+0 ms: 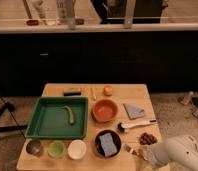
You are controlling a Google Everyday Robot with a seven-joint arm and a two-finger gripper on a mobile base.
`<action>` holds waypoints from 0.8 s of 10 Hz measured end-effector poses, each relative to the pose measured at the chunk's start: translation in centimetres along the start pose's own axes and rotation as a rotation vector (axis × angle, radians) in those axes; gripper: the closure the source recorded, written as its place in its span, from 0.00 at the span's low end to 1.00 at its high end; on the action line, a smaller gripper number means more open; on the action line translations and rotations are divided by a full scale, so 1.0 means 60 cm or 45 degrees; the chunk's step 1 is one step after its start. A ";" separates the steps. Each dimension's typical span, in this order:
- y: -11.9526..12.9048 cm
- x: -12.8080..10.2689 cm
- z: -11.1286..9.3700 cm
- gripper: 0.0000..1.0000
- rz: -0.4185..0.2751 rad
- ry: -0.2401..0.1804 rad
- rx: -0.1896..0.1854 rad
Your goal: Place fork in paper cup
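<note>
Silver and slim, the fork [134,149] lies flat on the wooden tabletop [142,95] near its front right corner, just right of the dark bowl [100,138] that holds a blue sponge [108,144]. We see the hand [143,155] at the end of the white arm [178,153], low over that same corner. Its tip is right beside the fork's near end, and we cannot tell whether the two touch. The hand's fingers are spread wide, and we see nothing gripped between them. The paper cup [77,149] stands upright in the front row, left of the dark bowl, with a light green cup [56,149] and a grey metallic cup [34,148] further left. The dark bowl sits between the paper cup and the fork. A white-handled tool [138,124] lies behind the fork.
</note>
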 end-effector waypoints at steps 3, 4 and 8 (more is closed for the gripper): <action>-0.012 -0.020 0.009 0.20 0.005 0.001 -0.006; -0.013 -0.019 0.010 0.20 0.008 0.002 -0.007; -0.014 -0.014 0.011 0.20 0.013 0.003 -0.014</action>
